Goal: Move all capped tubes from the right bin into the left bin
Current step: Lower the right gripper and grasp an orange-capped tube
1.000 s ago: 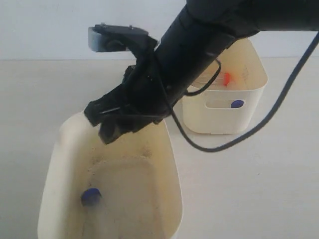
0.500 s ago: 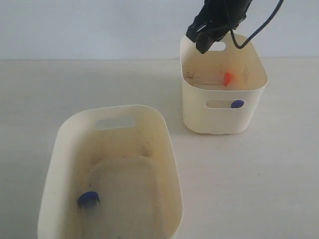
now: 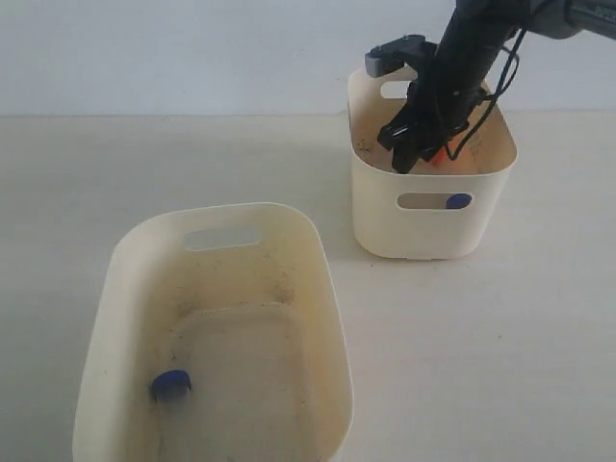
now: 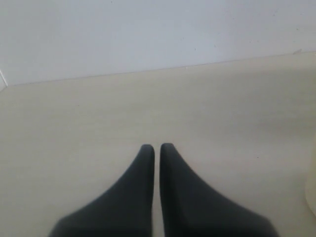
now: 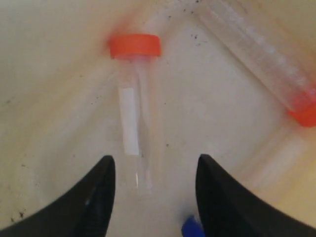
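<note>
The right gripper reaches down into the right bin, which stands at 1 o'clock from the left bin. Its jaws are spread apart and hold nothing. An orange-capped tube lies on the bin floor in line with the gap. A second orange-capped tube and a blue cap are near. One blue-capped tube lies in the left bin, at 7 o'clock of its floor. The left gripper is closed and empty over the table.

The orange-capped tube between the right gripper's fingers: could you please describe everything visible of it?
A clear plastic tube with an orange screw cap and a white label strip along its side. It lies on the right bin's speckled inner surface, cap pointing away from the right gripper, whose open fingers flank its tip without visibly touching it.
</note>
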Available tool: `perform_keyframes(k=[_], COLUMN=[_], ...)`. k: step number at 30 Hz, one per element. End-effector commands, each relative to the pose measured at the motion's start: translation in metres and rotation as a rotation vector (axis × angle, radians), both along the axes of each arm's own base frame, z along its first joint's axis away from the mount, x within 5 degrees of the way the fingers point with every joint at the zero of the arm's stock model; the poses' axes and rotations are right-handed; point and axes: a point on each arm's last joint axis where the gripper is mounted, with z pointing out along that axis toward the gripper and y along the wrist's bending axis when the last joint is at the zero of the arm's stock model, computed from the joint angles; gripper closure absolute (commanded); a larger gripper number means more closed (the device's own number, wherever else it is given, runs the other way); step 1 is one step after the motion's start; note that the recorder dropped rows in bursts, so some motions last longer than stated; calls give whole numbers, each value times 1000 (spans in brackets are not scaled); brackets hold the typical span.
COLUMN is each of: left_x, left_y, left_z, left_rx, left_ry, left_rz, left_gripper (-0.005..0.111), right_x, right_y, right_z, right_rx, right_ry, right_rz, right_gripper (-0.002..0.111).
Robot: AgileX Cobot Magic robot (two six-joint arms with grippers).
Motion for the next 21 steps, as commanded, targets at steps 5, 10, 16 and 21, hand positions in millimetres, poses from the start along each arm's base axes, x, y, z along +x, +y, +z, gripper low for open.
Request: perform_keyframes(k=[5,10,16,21], left_x=[0,0,0,0], left_y=[0,0,0,0], left_z=[2,2,2,2], left_rx=[-23,-23,-23,-23], left_ry=[-18,-18,-18,-18], left_rz=[1,1,1,1], left_gripper=[102,102,102,102], right_x=[6,8,11,11], right_y=[5,5,5,6], right_z=[-10,-24,-34,-44], right_rx=[60,52,50,48], right_ry=[-25,-11,-16,2], right_rz=[44,66,64,63], right_gripper=[60,60,59,59])
